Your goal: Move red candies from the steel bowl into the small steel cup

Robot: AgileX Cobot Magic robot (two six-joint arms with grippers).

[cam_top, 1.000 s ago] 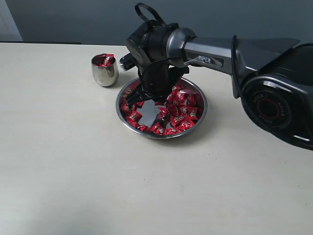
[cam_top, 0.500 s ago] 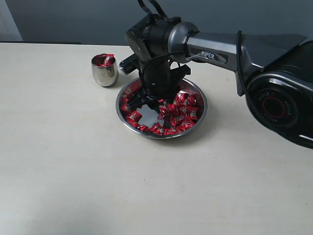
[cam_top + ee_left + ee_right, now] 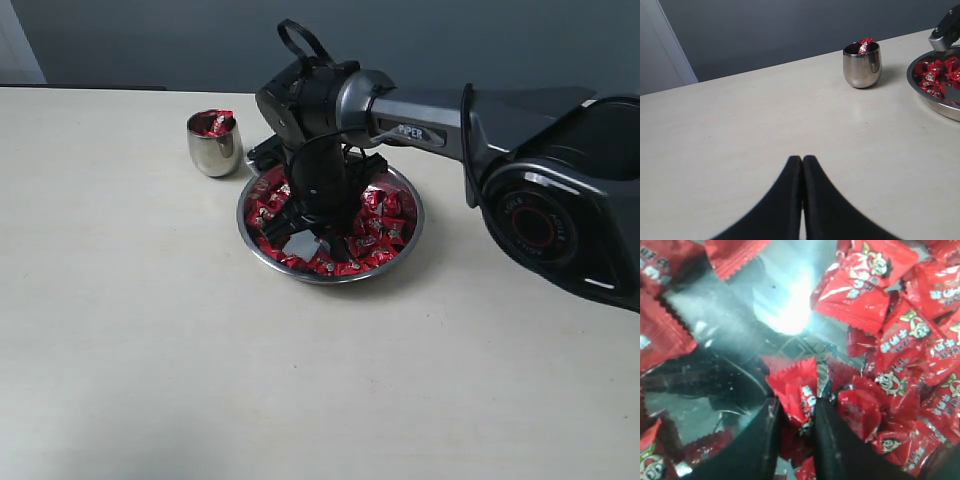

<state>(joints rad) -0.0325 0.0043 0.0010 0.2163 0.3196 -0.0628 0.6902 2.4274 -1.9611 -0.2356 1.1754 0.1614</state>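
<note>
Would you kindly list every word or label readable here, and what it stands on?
"PIPER": on the right arm, its first letters hard to make out.
White marks on the candies: too blurred to read.
Ring lettering on the arm base: too small to read.

Right end effector (image 3: 305, 233) sits low inside steel bowl (image 3: 404, 190); low rim all round it, clear air above rim. Red candies (image 3: 875, 285) crowd one side of fingers; bare bowl floor on other side, room to slide. Gap between fingers taken up by red candy (image 3: 799, 392). Small steel cup (image 3: 214, 150) stands just outside rim, apart from bowl. Left end effector (image 3: 801, 162): bare table (image 3: 150, 350) ahead, cup and bowl well ahead.
</note>
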